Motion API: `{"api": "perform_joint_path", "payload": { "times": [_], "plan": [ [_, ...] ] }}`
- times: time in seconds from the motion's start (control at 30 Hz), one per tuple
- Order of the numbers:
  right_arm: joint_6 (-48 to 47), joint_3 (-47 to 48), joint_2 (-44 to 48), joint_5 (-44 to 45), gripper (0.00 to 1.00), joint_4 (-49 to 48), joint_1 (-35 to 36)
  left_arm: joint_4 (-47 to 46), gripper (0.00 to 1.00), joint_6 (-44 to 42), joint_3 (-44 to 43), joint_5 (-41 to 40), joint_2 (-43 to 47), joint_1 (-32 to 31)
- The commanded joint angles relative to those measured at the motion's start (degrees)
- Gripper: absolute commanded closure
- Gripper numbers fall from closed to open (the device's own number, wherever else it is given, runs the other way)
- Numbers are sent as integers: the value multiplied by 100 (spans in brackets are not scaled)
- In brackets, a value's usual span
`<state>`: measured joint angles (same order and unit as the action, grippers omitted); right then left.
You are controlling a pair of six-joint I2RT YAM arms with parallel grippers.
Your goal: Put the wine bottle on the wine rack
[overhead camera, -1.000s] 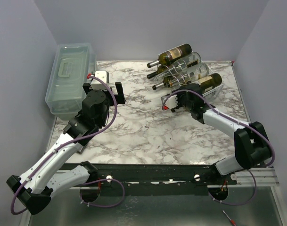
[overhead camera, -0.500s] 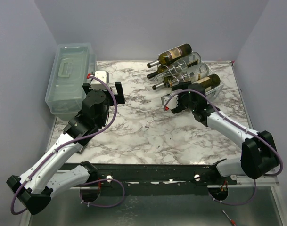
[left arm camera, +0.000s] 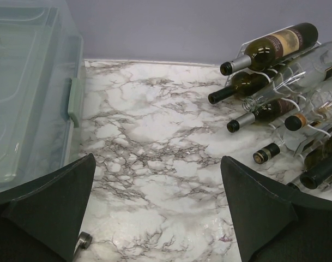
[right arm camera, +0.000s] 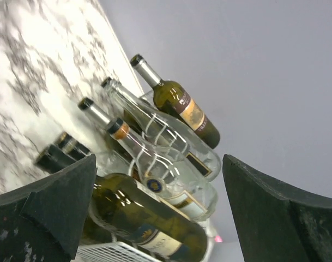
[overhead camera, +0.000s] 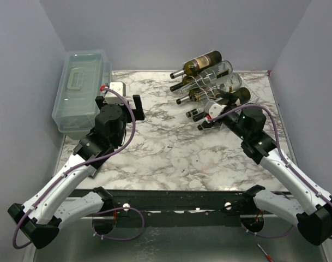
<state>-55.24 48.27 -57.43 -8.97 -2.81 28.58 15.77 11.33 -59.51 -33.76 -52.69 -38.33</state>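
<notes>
The wine bottle (right arm camera: pixel 149 218), dark green with a cream and blue label, lies on its side in the low front channel of the white wire wine rack (right arm camera: pixel 112 252). From above, its dark body (overhead camera: pixel 241 96) shows at the rack's right end. My right gripper (overhead camera: pixel 217 112) hangs just in front of it, rolled sideways. It is open in the right wrist view (right arm camera: pixel 159 158), its fingers apart from the bottle and holding nothing. My left gripper (overhead camera: pixel 119 102) is open over bare marble (left arm camera: pixel 157 157), well left of the rack.
Several other bottles, dark and clear, are stacked on the rack (overhead camera: pixel 201 64), necks pointing left toward the table's middle. A translucent lidded bin (overhead camera: pixel 81 87) stands along the left edge, beside my left arm. Walls close off the back and both sides.
My right gripper has opened off the wine bottle and risen. The bottle stays on the rack. The left arm has not moved.
</notes>
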Motion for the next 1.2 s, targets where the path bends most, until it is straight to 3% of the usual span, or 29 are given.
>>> {"api": "perform_joint_path", "payload": {
  "times": [0.0, 0.17, 0.47, 0.77, 1.17],
  "plan": [
    [2052, 119, -6, 113, 0, -98, 33, -76, 1, 15, -44, 9, -86, 42],
    [4176, 650, -16, 955, 0, 78, 33, -67, 1, 29, -42, 61, -163, 48],
    [6161, 1097, 520, 2535, 0, -213, 32, -65, 1, 131, -147, 162, -5, 46],
    [6353, 1575, 873, 3107, 0, -472, 33, 66, 1, -138, -967, 290, 182, 53],
    [6373, 1747, 1235, 3199, 0, -791, 34, 77, 1, -729, -2022, 59, -5, 47]
  ]
}}
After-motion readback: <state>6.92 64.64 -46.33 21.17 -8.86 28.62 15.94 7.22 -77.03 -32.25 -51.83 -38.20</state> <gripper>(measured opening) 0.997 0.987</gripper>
